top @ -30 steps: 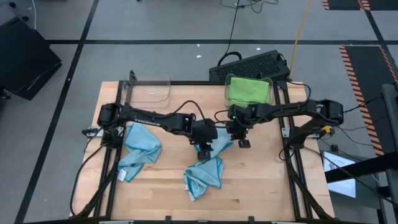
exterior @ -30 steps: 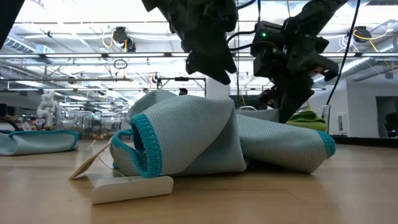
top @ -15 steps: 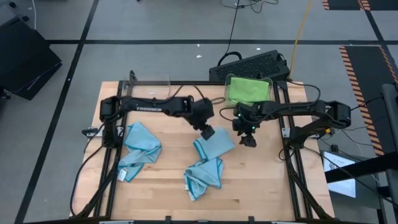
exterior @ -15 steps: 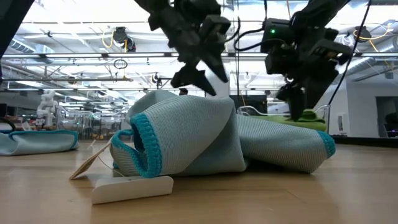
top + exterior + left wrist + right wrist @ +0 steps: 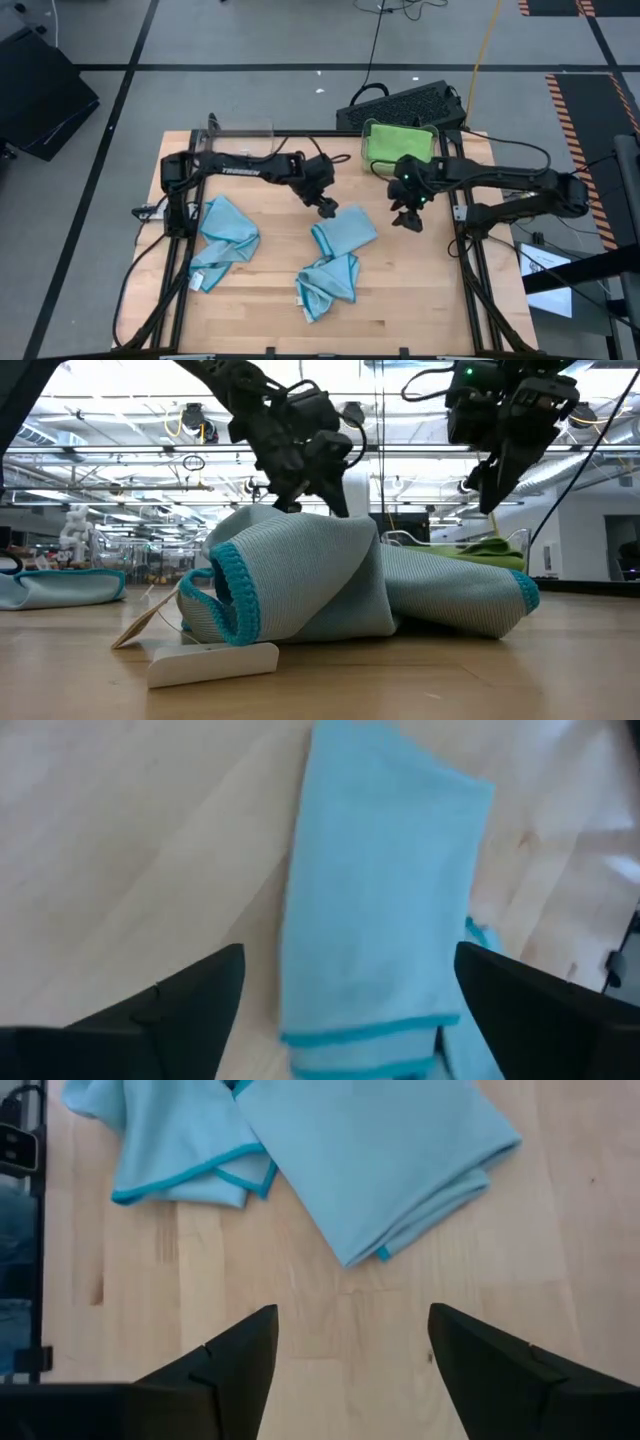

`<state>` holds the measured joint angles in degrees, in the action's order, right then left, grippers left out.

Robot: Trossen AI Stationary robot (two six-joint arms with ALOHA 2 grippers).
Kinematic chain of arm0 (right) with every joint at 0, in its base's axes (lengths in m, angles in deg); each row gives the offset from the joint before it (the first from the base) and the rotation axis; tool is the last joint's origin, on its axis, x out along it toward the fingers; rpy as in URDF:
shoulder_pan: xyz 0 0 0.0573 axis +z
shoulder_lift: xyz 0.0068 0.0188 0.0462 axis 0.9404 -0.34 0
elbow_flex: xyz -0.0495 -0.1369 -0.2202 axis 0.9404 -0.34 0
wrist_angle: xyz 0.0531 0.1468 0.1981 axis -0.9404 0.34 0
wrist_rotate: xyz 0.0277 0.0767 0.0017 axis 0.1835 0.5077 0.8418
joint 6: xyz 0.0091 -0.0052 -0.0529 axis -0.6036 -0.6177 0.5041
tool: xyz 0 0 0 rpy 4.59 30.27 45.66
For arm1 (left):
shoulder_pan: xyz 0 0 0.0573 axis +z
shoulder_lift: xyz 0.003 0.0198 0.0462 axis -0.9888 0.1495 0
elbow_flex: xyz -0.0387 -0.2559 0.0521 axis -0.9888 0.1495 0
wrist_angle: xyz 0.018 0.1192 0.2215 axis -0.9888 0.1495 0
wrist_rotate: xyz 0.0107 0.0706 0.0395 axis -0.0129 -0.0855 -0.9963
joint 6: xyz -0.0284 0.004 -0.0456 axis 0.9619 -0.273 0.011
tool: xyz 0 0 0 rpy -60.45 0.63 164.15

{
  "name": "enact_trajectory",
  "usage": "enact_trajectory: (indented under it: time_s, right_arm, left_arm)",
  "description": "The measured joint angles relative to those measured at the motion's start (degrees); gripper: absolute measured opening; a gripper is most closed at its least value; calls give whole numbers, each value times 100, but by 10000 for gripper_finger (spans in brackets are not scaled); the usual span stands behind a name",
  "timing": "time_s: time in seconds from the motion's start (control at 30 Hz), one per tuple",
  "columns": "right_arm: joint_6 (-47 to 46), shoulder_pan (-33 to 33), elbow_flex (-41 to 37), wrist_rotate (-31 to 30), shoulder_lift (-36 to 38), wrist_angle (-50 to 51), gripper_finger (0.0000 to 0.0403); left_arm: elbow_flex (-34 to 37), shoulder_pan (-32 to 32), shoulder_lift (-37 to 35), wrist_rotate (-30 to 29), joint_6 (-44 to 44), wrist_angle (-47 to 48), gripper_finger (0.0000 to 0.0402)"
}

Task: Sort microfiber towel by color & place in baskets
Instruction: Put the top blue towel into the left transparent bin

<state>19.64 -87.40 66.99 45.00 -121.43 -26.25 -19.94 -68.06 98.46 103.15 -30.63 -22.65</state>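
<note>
Wooden desk [image 5: 400, 290]: folded blue towel [image 5: 344, 231] lies flat, left tool [image 5: 326, 208] and right tool [image 5: 408, 219] both spread, empty.

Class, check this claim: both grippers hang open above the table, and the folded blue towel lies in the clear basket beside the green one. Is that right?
Not quite. The high view shows the folded blue towel lying on the table, not in the clear basket. Left gripper and right gripper do hang open.
</note>
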Motion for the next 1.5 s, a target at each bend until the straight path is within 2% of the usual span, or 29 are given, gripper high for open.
enact_trajectory:
  time_s: [0.13,0.23,0.4,0.53,0.7,0.77,0.83,0.93,1.1,1.23,1.4,1.5]
  right_arm:
    - [-71,0,-248,-1,92,-243,250]
    - [-514,0,-423,20,69,-527,249]
    - [-1976,15,-806,434,54,-1358,249]
    - [-3275,153,-1270,461,81,-2214,252]
    - [-4264,412,-1869,447,97,-3390,277]
    - [-4524,499,-2023,446,98,-3645,291]
    - [-4674,581,-2081,411,98,-3759,303]
    - [-4898,674,-2089,204,98,-3743,313]
    - [-6139,664,-2091,-172,53,-3719,315]
    - [-6148,651,-2088,-189,-73,-3630,316]
    - [-6119,647,-2098,-155,-485,-3764,316]
    - [-6428,638,-2095,-170,-700,-4040,316]
  left_arm:
    - [4,-101,306,-52,456,-499,357]
    - [5,-170,520,-105,711,-823,344]
    - [5,-259,640,-196,740,-1044,326]
    - [-2,-267,635,-323,604,-1058,316]
    - [-2,-266,635,-343,527,-1049,299]
    - [0,-251,575,-179,545,-1038,288]
    - [-90,-256,476,49,461,-1002,271]
    - [-329,-372,261,56,42,-889,236]
    - [-596,-683,156,-506,-575,-957,167]
    - [-598,-818,387,-649,-778,-1010,113]
    - [-592,-904,735,-386,-1018,-1060,59]
    - [-594,-921,854,-407,-1314,-1046,32]
